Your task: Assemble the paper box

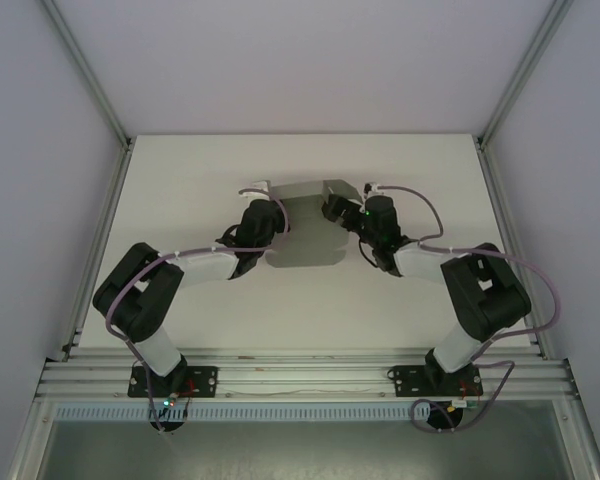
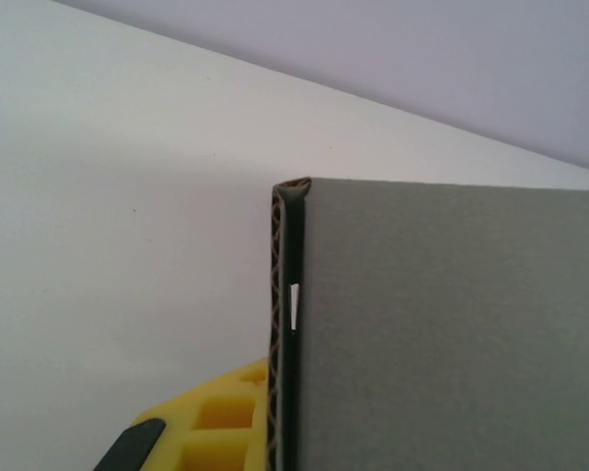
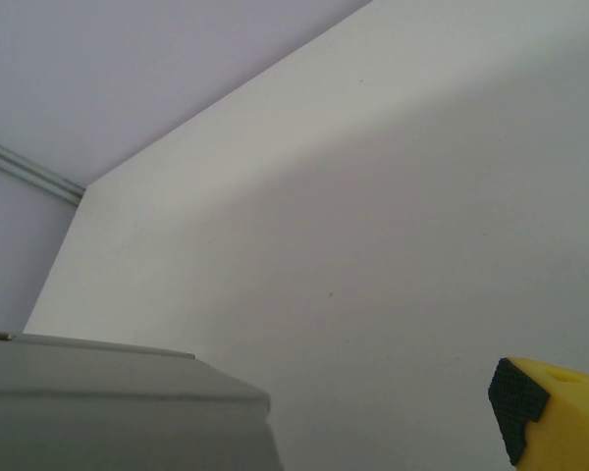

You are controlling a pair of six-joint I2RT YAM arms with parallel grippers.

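A white table [image 1: 180, 180] is lying under soft, even light inside a plain booth. Pale lilac walls are closing it in: a back wall [image 1: 300, 60], a left wall [image 1: 30, 200] and a right wall [image 1: 580, 200]. Slim metal posts [image 1: 85, 65] are running up the back corners. A ribbed metal rail [image 1: 300, 378] is edging the near side, and a dull grey panel [image 1: 300, 450] is lying below it.

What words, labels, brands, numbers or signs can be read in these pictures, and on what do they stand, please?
None can be read.
The paper box is plain grey, without print; the white sliver on its folded edge is no letter.
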